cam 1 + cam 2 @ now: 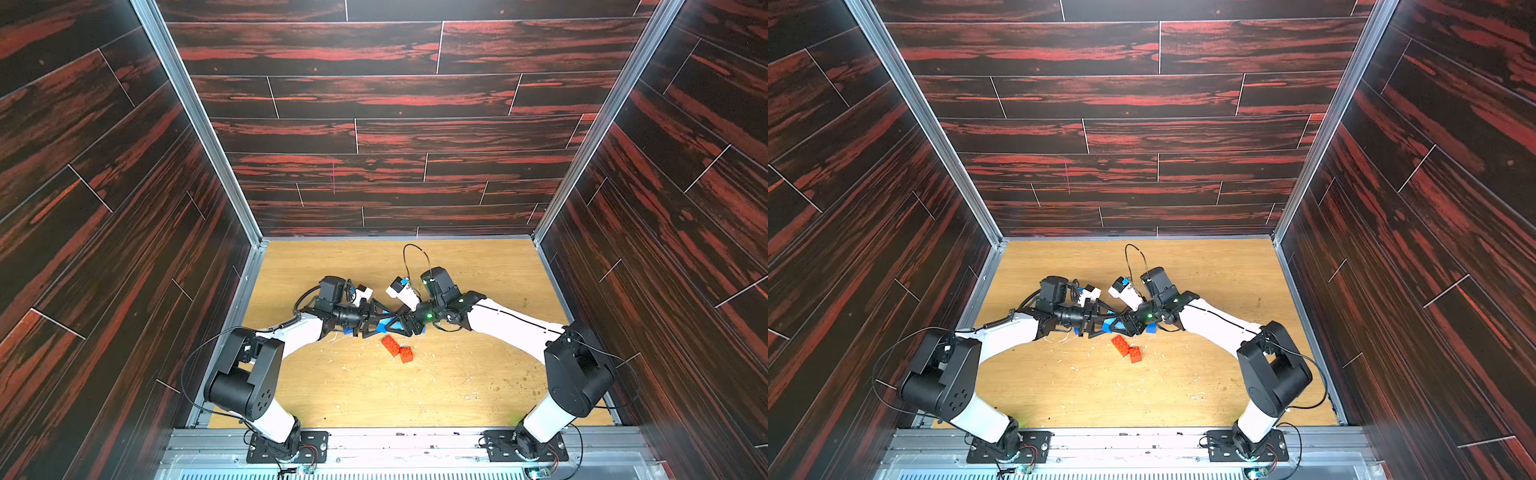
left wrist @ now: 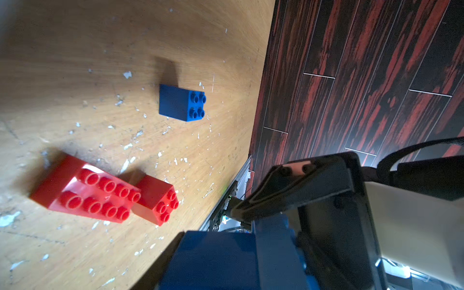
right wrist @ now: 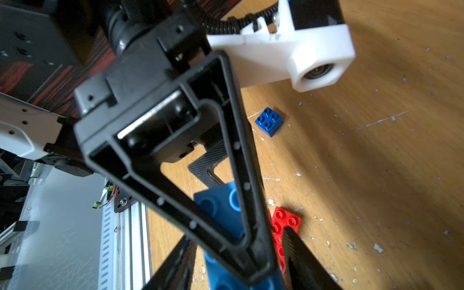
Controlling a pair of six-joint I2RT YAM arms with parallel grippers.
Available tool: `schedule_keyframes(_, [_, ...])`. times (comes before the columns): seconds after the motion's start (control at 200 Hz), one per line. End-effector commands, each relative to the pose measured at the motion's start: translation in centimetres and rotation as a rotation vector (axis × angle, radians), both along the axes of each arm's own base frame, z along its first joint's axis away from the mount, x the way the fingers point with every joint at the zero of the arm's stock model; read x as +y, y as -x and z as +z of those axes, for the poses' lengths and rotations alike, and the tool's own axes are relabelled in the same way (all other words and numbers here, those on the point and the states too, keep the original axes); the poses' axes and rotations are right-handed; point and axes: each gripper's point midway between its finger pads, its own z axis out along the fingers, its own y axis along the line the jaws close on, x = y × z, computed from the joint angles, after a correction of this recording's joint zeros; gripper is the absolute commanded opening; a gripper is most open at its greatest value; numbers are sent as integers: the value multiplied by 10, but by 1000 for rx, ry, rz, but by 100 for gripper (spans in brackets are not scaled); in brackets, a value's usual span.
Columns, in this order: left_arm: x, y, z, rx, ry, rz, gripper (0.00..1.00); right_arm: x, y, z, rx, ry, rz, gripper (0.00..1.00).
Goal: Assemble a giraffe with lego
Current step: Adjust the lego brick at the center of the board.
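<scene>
My left pincer is clamped on the light blue brick, held above the surface with its long axis left to right — its right end sits between the fingers of my right pincer, gripping or not I cannot tell — red bricks lie just nearer.
</scene>
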Motion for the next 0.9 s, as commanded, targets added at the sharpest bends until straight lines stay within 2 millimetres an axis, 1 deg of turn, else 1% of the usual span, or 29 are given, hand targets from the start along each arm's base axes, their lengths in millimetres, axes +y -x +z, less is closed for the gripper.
schedule_keyframes(0.0, [-4, 3, 22, -46, 31, -35, 56, 10, 6, 17, -11, -50, 44, 51])
schedule_keyframes(0.06, [-4, 3, 23, -47, 31, -36, 56, 10, 5, 18, -11, -52, 46, 48])
schedule_keyframes(0.205, [-4, 2, 26, -53, 32, -35, 57, 14, 4, 17, -6, -55, 52, 43])
schedule_keyframes(0.281, [-4, 2, 26, -52, 32, -36, 58, 14, 4, 19, -11, -57, 50, 39])
schedule_keyframes(0.406, [-4, -1, 30, -66, 29, -25, 64, 14, 4, 19, -10, -50, 46, 31])
schedule_keyframes(0.446, [-3, -3, 31, -70, 25, -23, 66, 14, 3, 19, -12, -45, 42, 30])
schedule_keyframes(0.541, [2, -7, 27, -65, -6, -7, 71, 11, 0, 17, -23, -24, 23, 28])
schedule_keyframes(0.651, [13, -13, 21, -62, -57, 23, 87, 8, -4, 15, -39, 3, 3, 26])
schedule_keyframes(0.731, [24, -16, 15, -50, -97, 50, 95, 5, -8, 14, -48, 18, -15, 24])
schedule_keyframes(0.797, [30, -19, 10, -37, -116, 73, 100, 3, -11, 13, -60, 31, -25, 24])
schedule_keyframes(0.892, [42, -21, -5, -9, -180, 97, 100, -2, -20, 6, -83, 83, -54, 24])
